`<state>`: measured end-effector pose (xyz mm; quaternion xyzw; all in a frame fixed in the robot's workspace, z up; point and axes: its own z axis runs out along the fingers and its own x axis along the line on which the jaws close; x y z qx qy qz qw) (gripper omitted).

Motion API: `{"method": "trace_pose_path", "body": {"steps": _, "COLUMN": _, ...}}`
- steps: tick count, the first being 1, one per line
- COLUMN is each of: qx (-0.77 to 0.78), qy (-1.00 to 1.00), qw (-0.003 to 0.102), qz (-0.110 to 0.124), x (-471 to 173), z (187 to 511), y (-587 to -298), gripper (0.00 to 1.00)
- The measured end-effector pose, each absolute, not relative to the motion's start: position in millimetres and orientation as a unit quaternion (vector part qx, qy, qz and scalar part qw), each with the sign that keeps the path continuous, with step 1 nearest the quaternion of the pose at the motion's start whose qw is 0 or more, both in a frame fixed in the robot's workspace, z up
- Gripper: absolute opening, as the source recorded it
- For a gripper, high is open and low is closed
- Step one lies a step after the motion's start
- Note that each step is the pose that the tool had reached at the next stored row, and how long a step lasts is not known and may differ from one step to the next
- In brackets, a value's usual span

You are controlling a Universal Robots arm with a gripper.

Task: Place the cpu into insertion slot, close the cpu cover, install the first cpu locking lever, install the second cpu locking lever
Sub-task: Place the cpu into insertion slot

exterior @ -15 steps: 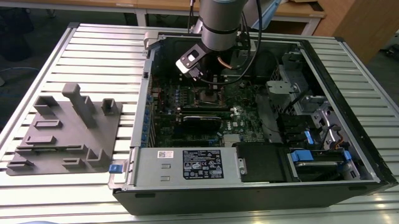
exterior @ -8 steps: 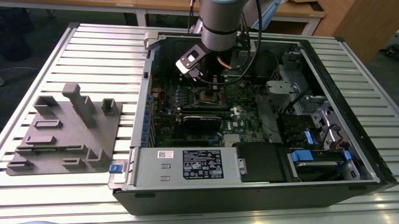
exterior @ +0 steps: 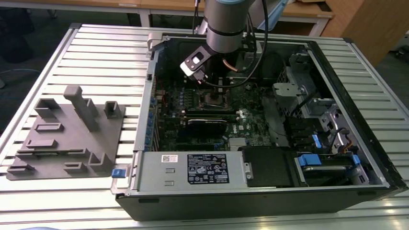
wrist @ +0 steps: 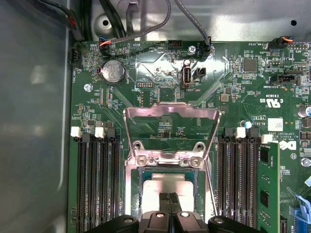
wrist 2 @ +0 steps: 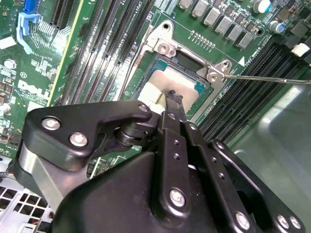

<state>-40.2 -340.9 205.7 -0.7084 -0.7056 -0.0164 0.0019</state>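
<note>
The cpu (wrist: 167,183) lies flat in the insertion slot (wrist 2: 188,60), on the board inside the computer case (exterior: 255,206) on the bench (exterior: 96,52). The hand (wrist: 169,206) hangs over it, its 2 fingers pressed together, tips at the chip's metal top. The cpu cover (wrist: 170,112) stands flipped open beside the slot.

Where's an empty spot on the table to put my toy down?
The slatted table is bare beyond the grey fixture plate, at the exterior view's left, and in front of it. Inside the computer case, the motherboard and the arm crowd everything.
</note>
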Motion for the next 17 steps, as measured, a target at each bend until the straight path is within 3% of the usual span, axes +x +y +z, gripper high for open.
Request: {"method": "trace_pose_path", "body": {"steps": 17, "qx": -0.708, "qy": -0.706, "qw": 0.002, "qz": -0.016, "x": -40.3, "z": 200.1, "y": -340.9, "gripper": 0.11}}
